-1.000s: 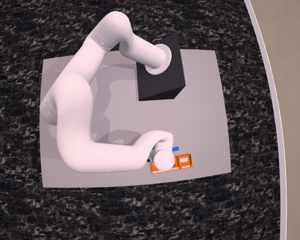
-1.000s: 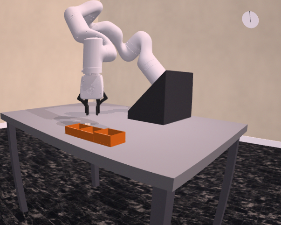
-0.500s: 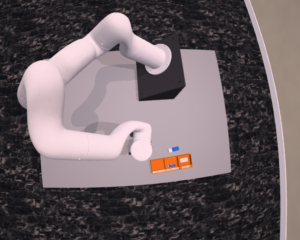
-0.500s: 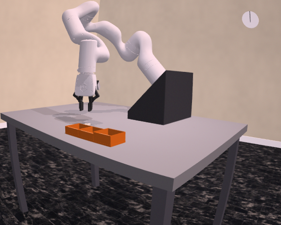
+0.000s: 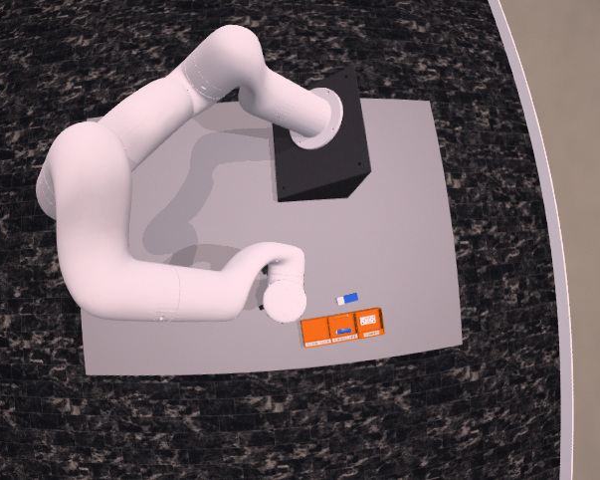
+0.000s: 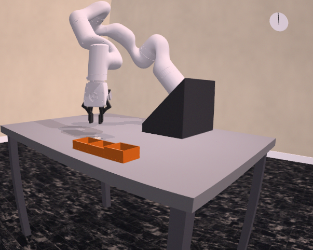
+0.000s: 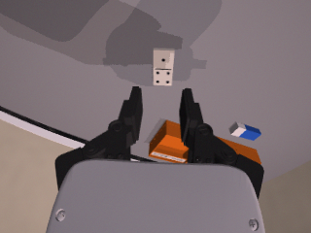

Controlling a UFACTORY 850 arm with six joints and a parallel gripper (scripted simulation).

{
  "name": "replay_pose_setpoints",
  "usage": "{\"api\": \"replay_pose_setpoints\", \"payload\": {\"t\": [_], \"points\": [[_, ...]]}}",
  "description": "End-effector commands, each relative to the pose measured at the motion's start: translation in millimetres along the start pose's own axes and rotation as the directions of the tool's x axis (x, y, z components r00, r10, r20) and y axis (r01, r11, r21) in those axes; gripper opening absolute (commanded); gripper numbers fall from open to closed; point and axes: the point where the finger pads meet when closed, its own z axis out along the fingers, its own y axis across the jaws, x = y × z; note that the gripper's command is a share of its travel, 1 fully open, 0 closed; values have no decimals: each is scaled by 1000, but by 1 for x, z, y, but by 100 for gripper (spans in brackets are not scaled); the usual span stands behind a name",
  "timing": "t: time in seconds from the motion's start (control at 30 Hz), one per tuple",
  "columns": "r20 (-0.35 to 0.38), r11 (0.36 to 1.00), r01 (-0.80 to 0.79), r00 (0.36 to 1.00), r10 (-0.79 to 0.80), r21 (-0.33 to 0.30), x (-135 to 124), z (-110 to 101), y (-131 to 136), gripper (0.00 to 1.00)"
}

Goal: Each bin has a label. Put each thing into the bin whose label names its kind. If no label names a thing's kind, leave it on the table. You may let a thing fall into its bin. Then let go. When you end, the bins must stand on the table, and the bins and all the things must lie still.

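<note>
My gripper is open and empty, pointing down above the table beside the bins. A white domino with black dots lies on the table beyond the fingertips in the wrist view; the top view does not show it under the arm. The left orange bin looks empty. The middle bin holds a blue battery. The right bin holds a white dotted piece. The labels are too small to read. A blue and white eraser lies on the table behind the bins.
The three bins stand in a row near the front edge of the grey table. The black robot base stands at the back. The arm reaches around on the left, and its shadows fall on the table.
</note>
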Motion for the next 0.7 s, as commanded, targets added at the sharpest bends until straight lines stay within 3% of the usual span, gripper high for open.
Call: {"api": "replay_pose_setpoints", "payload": {"t": [0.0, 0.4, 0.67], "points": [[1, 1000, 0, 1000, 0, 0, -1, -1, 0, 41], [1, 1000, 0, 1000, 0, 0, -1, -1, 0, 41], [1, 1000, 0, 1000, 0, 1, -1, 27, 1, 41]]}}
